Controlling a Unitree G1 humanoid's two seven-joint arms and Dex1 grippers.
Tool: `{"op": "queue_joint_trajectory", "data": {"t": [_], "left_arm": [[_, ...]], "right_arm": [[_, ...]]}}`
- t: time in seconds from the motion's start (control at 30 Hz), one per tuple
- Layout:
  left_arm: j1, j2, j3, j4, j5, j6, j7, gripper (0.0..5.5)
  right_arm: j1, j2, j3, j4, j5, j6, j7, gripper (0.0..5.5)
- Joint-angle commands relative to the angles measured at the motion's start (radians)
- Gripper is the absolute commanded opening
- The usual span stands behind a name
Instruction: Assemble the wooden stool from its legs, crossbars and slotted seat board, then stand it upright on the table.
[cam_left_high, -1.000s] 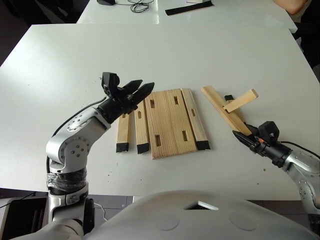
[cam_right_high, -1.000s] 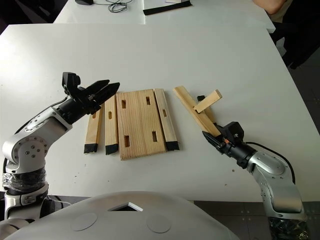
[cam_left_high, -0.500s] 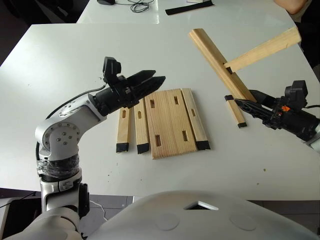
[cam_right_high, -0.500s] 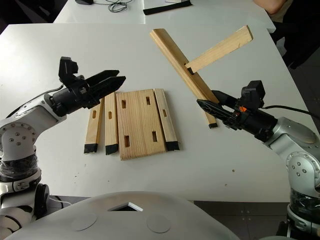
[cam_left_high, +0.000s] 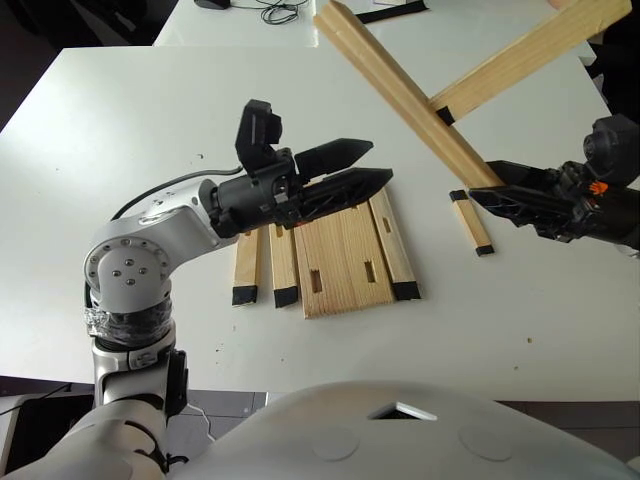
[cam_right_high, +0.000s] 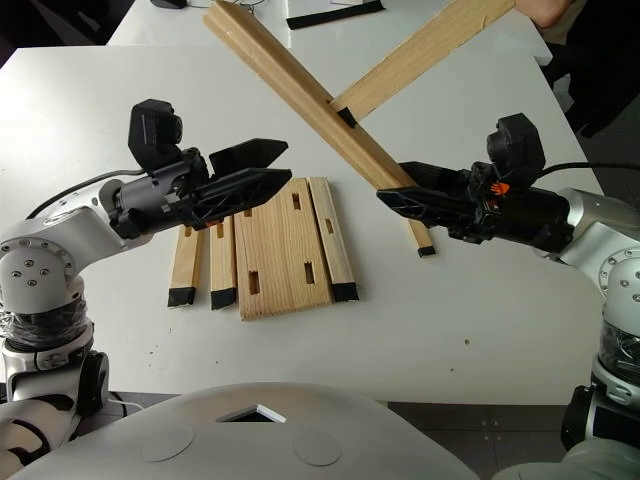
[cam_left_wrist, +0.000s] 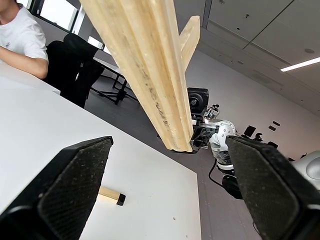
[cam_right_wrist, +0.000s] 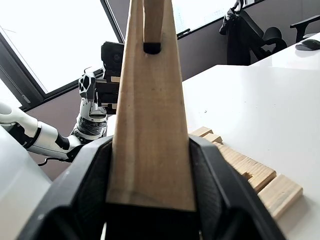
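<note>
Clamps leg-and-crossbar piece by one end in right pincer; could lever loose onto seat board under parted left pincer.

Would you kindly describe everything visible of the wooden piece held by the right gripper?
The wooden piece is pale timber: a long square leg with a shorter crossbar slotted into its side at about a right angle. The right gripper clamps the leg's lower end, holding it tilted in the air above the table, touching nothing else.
</note>
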Motion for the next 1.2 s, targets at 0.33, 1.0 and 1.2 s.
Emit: {"op": "queue_joint_trajectory", "data": {"t": [0.33, 1.0, 1.2], "left_arm": [[-0.045, -0.001, -0.023, -0.029, -0.209, -0.055, 0.087, 4.18], [-0.028, 0.042, -0.088, -0.041, -0.096, -0.060, 0.020, 2.56], [-0.014, 0.056, -0.086, -0.045, -0.079, -0.065, 0.002, 2.04]], "right_arm": [[0.001, -0.017, 0.043, -0.070, 0.051, 0.040, 0.068, 2.07], [0.030, -0.023, 0.095, -0.118, -0.009, -0.002, 0.098, 2.07], [0.030, -0.047, 0.091, -0.094, -0.034, -0.001, 0.124, 2.07]]}}
